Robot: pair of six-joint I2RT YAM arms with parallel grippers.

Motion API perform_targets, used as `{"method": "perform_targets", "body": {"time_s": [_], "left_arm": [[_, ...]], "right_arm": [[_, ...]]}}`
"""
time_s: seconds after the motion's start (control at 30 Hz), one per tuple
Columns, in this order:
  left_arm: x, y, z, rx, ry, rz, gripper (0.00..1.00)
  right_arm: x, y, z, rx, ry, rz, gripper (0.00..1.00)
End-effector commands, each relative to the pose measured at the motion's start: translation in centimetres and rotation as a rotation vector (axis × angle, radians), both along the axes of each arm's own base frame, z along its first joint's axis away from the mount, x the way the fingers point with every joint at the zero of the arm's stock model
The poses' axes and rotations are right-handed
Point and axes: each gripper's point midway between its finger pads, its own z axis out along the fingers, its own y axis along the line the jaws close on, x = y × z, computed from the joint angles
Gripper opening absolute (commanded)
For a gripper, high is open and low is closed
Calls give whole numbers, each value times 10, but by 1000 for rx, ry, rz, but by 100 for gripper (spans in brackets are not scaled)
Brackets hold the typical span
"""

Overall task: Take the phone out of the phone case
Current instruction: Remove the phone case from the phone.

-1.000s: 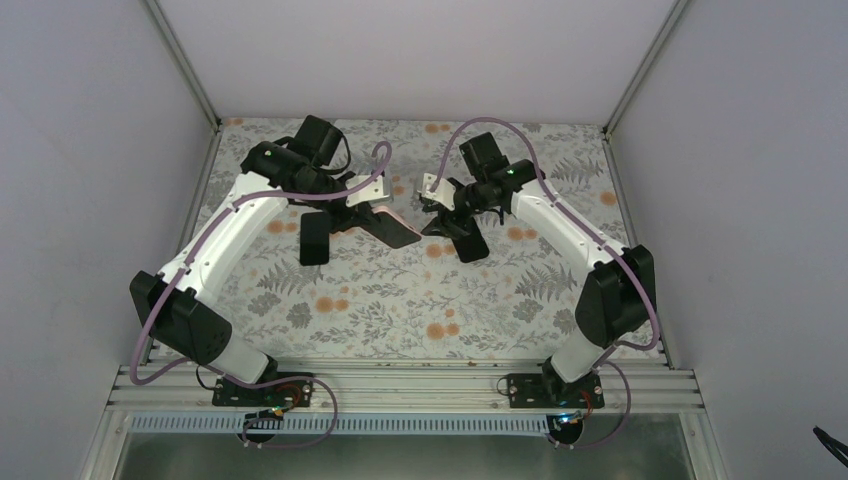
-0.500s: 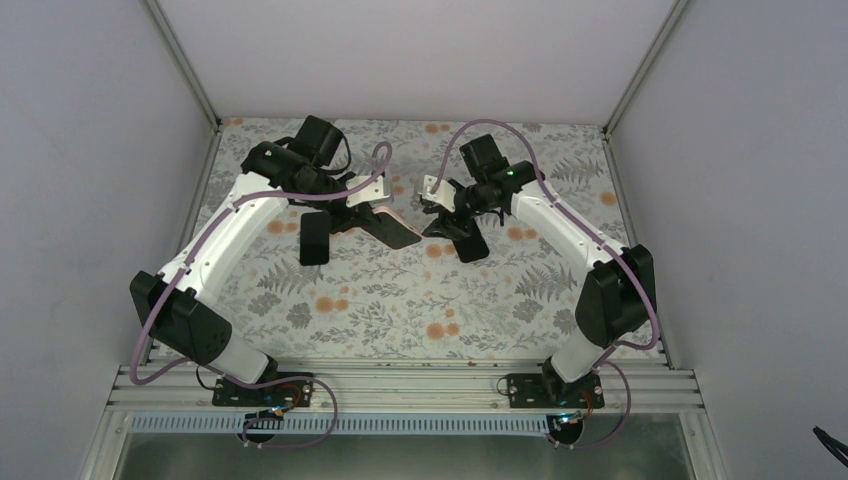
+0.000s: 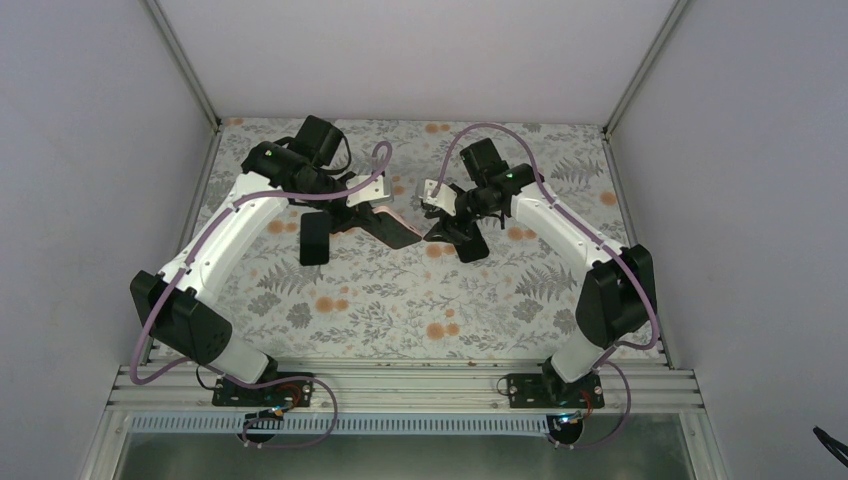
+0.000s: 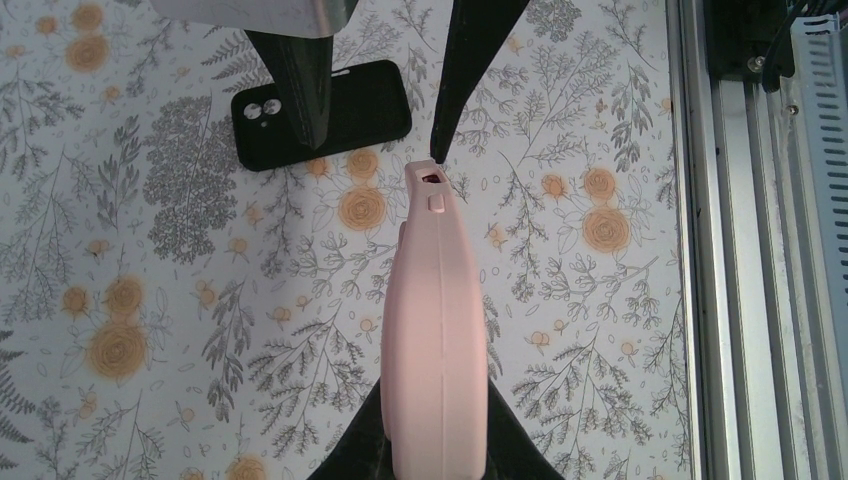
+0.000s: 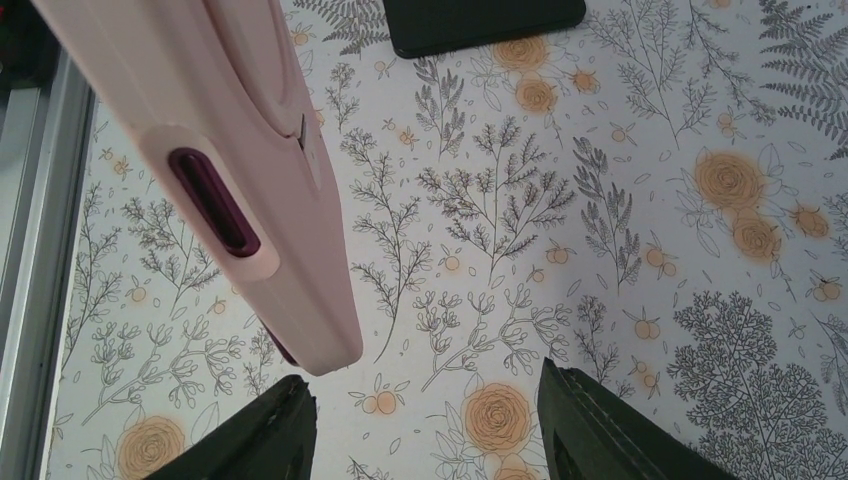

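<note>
My left gripper [image 4: 437, 440] is shut on a pink phone case [image 4: 435, 320] and holds it edge-on above the table, its free end toward the right arm. Dark purple shows in the case's slot [image 5: 212, 200] and under its lower edge. My right gripper [image 5: 430, 420] is open and empty. The case's end [image 5: 300, 300] hangs just ahead of its left finger [image 5: 265, 430], not between the pads. In the top view the grippers [image 3: 392, 232] [image 3: 445, 232] meet mid-table, with a sliver of the case [image 3: 400, 217] between them.
A black phone-shaped slab with two camera lenses [image 4: 320, 113] lies flat on the floral table below the grippers; another black slab shows in the right wrist view [image 5: 485, 20]. The aluminium rail [image 4: 740, 250] runs along the near edge. Grey walls enclose the table.
The right gripper has edged slightly down and toward the near edge. The left arm and the case have stayed almost still.
</note>
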Motion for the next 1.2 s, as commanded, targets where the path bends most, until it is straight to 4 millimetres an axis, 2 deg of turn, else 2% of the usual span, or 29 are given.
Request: {"method": "perform_targets", "body": {"time_s": [0.0, 0.23, 0.47, 0.67, 0.93, 1.1, 1.13, 1.17], "left_arm": [[0, -9, 19, -72, -35, -21, 2], [4, -10, 18, -69, -37, -14, 2], [2, -11, 19, -77, -30, -20, 2], [-3, -10, 20, -79, -25, -30, 2], [-18, -16, 24, -124, 32, -88, 2], [-21, -14, 27, -121, 20, -103, 2], [-22, -14, 26, -118, 20, -104, 2], [-22, -13, 26, -116, 22, -106, 2]], "right_arm": [[-1, 3, 8, 42, -8, 23, 58], [-8, 2, 8, 40, 9, 43, 58], [-2, 3, 6, 38, -10, 23, 58], [14, 3, 5, 32, -45, -30, 58], [43, 5, 15, 31, -139, -123, 57], [48, 6, 25, 37, -169, -119, 57], [50, 8, 15, 26, -147, -116, 57], [50, 8, 15, 26, -143, -109, 57]]}}
